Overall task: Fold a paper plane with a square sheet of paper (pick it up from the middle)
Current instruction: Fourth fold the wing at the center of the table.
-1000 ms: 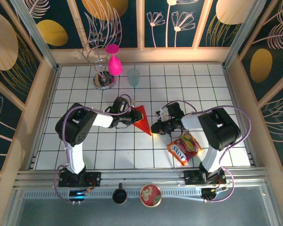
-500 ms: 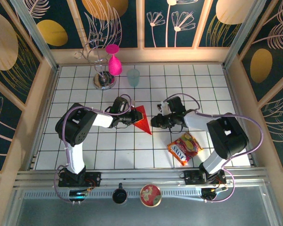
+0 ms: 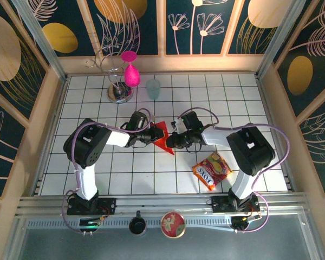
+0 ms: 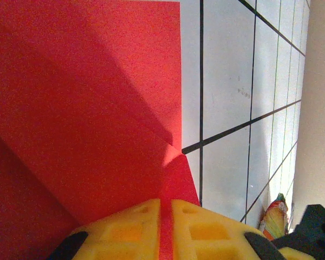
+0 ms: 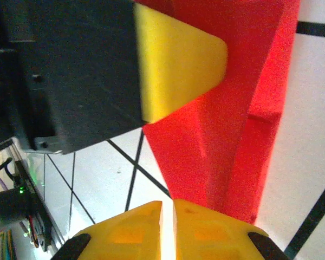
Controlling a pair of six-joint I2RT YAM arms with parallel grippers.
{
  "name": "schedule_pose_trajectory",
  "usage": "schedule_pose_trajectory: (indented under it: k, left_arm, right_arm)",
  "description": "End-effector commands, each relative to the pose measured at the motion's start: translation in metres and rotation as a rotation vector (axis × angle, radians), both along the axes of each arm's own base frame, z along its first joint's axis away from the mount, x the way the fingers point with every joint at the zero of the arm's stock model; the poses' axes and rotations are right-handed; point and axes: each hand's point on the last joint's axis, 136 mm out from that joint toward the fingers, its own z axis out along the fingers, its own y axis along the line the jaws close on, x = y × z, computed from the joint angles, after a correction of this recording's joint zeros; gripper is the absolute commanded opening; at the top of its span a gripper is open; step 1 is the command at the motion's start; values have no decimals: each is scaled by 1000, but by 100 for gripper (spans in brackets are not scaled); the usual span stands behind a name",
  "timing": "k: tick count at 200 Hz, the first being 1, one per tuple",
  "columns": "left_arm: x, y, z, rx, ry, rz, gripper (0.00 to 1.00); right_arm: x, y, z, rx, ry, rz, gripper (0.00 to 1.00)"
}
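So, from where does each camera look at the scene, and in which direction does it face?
Top external: above and behind the arms, facing down on the tiled table; both arms show, bases at the bottom.
Left wrist: on the left arm, facing along the left gripper over the red paper; its yellow fingers show.
Right wrist: on the right arm, facing along the right gripper toward that paper; its yellow fingers show.
Shared: both wrist views show the red paper.
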Motion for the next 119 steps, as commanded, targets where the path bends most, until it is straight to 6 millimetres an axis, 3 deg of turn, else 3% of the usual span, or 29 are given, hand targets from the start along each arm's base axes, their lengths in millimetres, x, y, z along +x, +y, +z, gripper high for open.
schedule_pose_trajectory:
  k: [1,119]
  left_arm:
    - [-4,6,-14,32,33,-6,14]
    - [-1,9,-20,68,58,11,13]
  right_arm:
    - [0,1,-5,-18,9,-13,14]
    - [-9,-6,-27,-55,56,-12,13]
